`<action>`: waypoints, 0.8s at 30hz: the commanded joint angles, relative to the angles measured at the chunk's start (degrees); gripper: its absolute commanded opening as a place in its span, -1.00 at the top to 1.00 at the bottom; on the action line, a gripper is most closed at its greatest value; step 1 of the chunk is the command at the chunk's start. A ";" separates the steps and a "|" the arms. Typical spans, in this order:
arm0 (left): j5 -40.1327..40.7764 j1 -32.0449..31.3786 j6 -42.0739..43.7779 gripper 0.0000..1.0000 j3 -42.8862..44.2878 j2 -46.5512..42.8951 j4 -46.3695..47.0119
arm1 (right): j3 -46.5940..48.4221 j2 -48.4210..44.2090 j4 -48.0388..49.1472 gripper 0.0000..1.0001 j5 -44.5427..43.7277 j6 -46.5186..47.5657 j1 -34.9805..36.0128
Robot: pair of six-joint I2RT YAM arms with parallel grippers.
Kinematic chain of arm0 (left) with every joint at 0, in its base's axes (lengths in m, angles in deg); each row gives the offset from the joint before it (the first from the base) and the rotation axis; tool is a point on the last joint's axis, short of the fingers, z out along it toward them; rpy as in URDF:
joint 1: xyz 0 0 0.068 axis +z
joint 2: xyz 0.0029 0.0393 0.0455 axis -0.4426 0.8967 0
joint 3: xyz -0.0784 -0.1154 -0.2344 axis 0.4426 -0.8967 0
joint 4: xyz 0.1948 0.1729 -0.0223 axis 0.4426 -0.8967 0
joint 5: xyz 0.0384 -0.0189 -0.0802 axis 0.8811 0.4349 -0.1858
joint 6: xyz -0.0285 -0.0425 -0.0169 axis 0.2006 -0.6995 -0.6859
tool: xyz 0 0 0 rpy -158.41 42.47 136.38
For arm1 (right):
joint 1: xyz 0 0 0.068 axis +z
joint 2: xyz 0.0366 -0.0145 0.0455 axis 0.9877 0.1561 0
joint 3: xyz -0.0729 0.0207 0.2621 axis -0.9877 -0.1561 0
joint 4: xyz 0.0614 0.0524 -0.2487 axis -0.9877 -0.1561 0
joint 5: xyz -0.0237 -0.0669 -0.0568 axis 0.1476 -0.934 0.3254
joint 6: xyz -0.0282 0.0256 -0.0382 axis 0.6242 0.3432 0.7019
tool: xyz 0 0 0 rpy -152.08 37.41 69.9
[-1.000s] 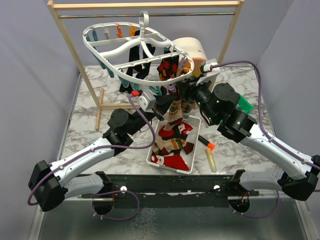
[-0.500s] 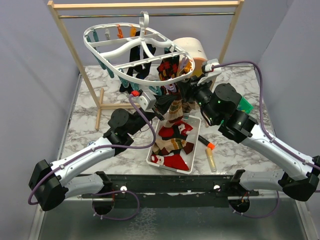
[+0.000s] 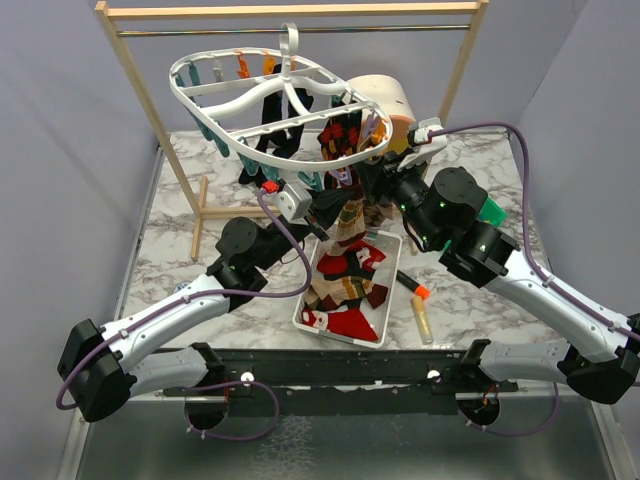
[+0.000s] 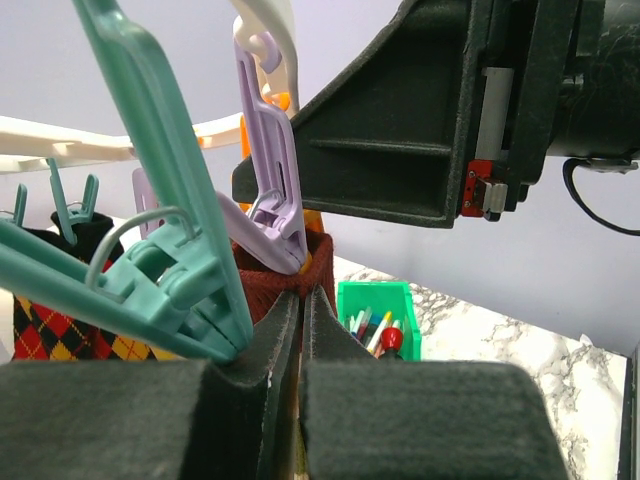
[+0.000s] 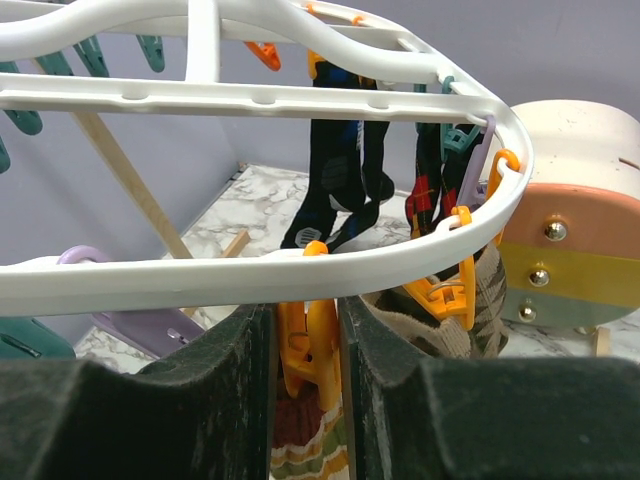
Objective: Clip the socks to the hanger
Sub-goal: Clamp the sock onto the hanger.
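Squeezed the orange clip (image 5: 303,345) with the right gripper (image 5: 308,325), jaws narrow around it, just under the hanger (image 5: 300,268) rim. Pinched the dark red sock (image 4: 262,288) cuff in the left gripper (image 4: 302,305), jaws shut, beside the lilac clip (image 4: 268,190). Hung lengthwise, straight down toward the white bin (image 3: 388,292). Needed, likely, a short lift of the cuff by the nearer left arm into the orange clip's mouth.

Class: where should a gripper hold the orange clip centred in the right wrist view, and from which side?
Likely best: pinch the orange clip by its upper levers, coming level from the near side under the hanger rim: it hangs upright, levers facing sideways.
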 commanded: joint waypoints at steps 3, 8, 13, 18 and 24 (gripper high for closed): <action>-0.59 -0.27 -0.88 1.00 1.79 0.18 1.65 | -0.25 -0.75 -1.60 0.37 0.35 -0.67 0.53; -0.99 -0.27 -1.59 1.00 2.46 0.20 1.73 | -0.60 -0.45 -1.50 0.36 0.35 -0.82 0.53; -1.23 -0.27 -1.94 1.00 2.56 0.06 1.82 | -0.82 -0.32 -1.48 0.35 0.24 -0.93 0.54; -1.23 -0.27 -1.78 1.00 2.39 0.01 1.91 | -0.76 -0.30 -1.48 0.31 0.25 -1.02 0.55; -0.91 -0.31 -1.53 1.00 1.67 0.10 1.91 | -0.82 -0.98 -1.58 0.07 0.00 -1.11 0.53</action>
